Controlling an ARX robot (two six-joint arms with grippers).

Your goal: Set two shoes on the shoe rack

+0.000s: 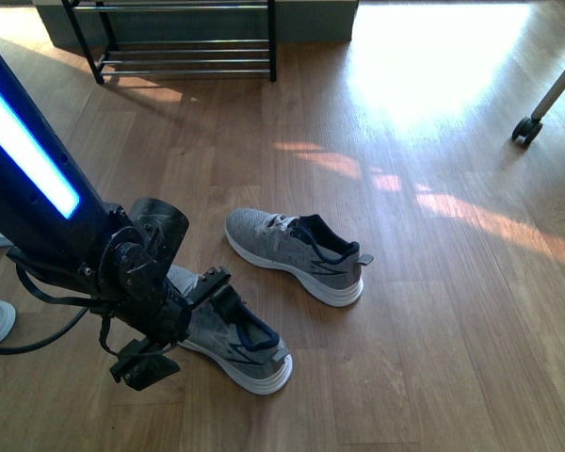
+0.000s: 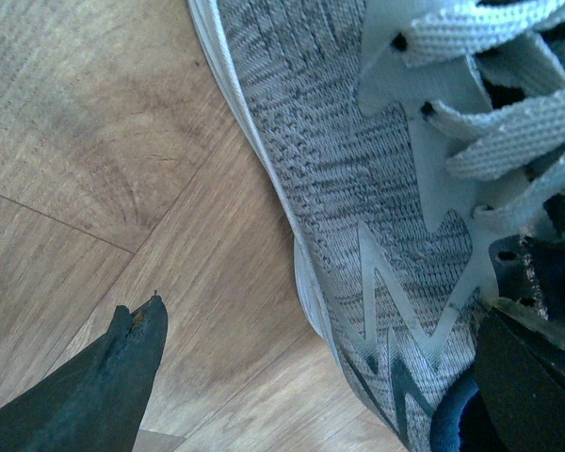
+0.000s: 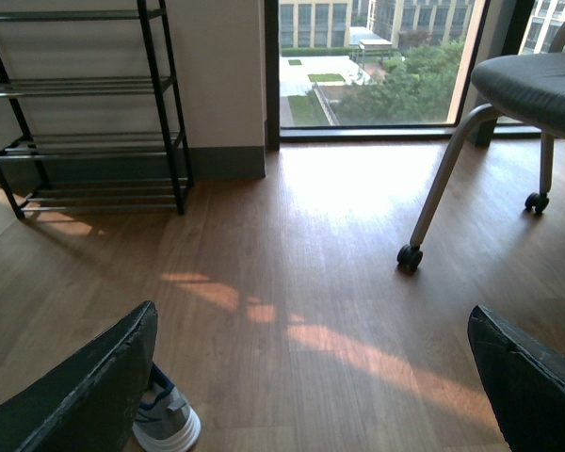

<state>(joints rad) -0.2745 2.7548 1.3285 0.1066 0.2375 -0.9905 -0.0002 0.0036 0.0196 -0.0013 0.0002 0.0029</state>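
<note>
Along the far wall stands the shoe rack (image 1: 188, 58), low and wide, with all of its silver bars bare in what I can see. I think it is put against the wall so that a shoe can go in from the front. Between it and the robot lies the wooden floor (image 1: 433, 311) with patches of sun, and at the right side a chair (image 3: 532, 80) on wheels stands apart from the work.

Both shoes are on the floor, well apart from the rack, so the task is only at its beginning. They lie just beside each other, the toes pointing to the left and toward the rack. The far shoe (image 1: 297, 254) is untouched.

Over the near shoe (image 1: 221, 341) bends the left arm (image 1: 38, 188). The left gripper (image 1: 221, 294) is released and straddles the side wall of this shoe. One of its fingers (image 2: 104, 395) hangs over the bare floor outside the sole, and the other sits at the navy collar, near the laces (image 2: 490, 104). To my judgement this wall is chosen because it is thin and firm enough for the claw to pinch. Nothing is pinched yet.

From its own camera, the right gripper (image 3: 311, 377) is spread wide and empty, looking toward the rack. It seems to wait for its shoe.
</note>
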